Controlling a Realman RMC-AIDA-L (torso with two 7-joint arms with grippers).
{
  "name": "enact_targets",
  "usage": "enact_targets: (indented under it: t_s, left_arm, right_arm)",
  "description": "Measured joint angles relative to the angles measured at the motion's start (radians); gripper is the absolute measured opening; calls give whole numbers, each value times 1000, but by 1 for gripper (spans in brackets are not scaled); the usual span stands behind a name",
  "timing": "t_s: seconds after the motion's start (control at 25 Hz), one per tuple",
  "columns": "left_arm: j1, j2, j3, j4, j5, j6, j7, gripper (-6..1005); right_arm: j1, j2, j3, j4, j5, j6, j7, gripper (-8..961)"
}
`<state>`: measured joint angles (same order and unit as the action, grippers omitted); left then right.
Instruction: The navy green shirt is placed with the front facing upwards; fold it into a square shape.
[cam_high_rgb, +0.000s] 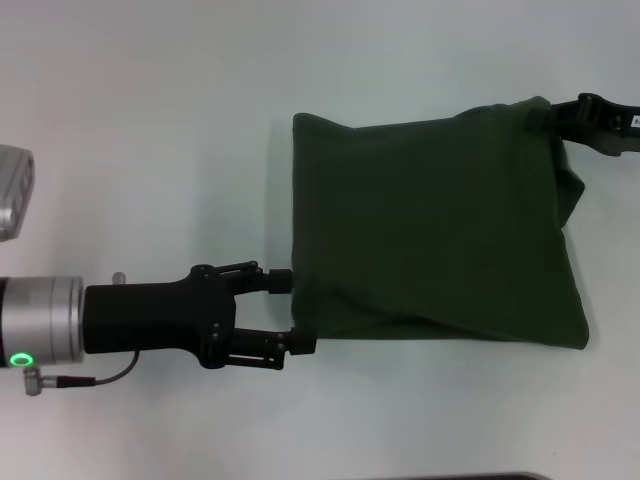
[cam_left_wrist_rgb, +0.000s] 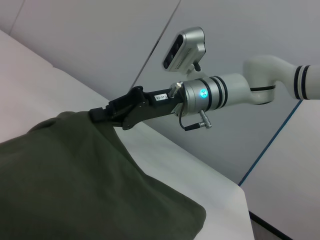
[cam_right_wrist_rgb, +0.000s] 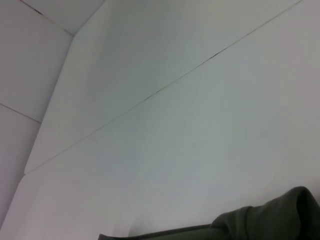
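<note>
The navy green shirt (cam_high_rgb: 430, 225) lies folded, roughly square, plain side up on the table (cam_high_rgb: 150, 120). Left gripper (cam_high_rgb: 297, 312) fingers stand apart at its near-left edge; right gripper (cam_high_rgb: 548, 117) fingers are clamped on its far corner.

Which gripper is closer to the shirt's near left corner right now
Left. The left gripper is at that corner of the navy green shirt, fingers open around its edge. The right gripper is at the far right corner, diagonally opposite.
</note>
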<state>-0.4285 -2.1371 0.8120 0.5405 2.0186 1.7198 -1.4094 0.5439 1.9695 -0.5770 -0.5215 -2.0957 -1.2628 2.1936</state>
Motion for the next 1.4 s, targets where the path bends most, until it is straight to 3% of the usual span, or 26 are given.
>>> enact_targets:
  t_s: [0.32,0.56,1.24,1.4]
  left_arm:
    - [3,-22,2,-1,0,-88,1,936]
    - [17,-25,2,1,0,-190,8,936]
    - [41,-26,1,-1,-3,-194,25,937]
    - [40,-26,1,-1,-3,-192,26,937]
  right_arm:
    - [0,0,2,1,0,1,-1,36]
    - [-2,0,3,1,0,-4,-2,36]
    - [2,8,8,-62,35,-87,-4,35]
    - [7,1,8,-74,70,-115,2,36]
